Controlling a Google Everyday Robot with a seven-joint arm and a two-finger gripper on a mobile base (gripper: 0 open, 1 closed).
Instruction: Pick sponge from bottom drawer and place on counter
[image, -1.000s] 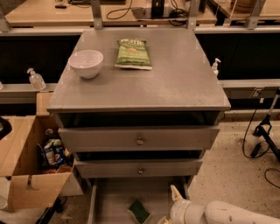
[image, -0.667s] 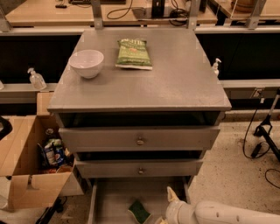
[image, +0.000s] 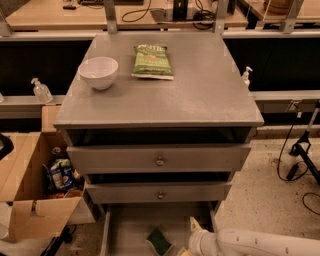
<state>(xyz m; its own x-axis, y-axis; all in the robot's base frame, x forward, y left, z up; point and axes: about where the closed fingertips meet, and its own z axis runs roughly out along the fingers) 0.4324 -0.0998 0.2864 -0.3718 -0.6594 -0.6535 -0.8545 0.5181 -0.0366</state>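
The sponge, dark green face over a pale yellow layer, lies on the floor of the pulled-out bottom drawer, near its front middle. My gripper reaches in from the lower right on a white arm. It sits low in the drawer just right of the sponge and is open and empty. One finger points up along the drawer's right side. The counter is the grey cabinet top above.
A white bowl and a green snack bag sit on the counter's back part. Two upper drawers with round knobs stand slightly open. An open cardboard box stands left of the cabinet. Cables and a stand leg are at the right.
My arm has slid left along the bottom of the view, bringing the gripper nearer to the sponge. The sponge has not moved.
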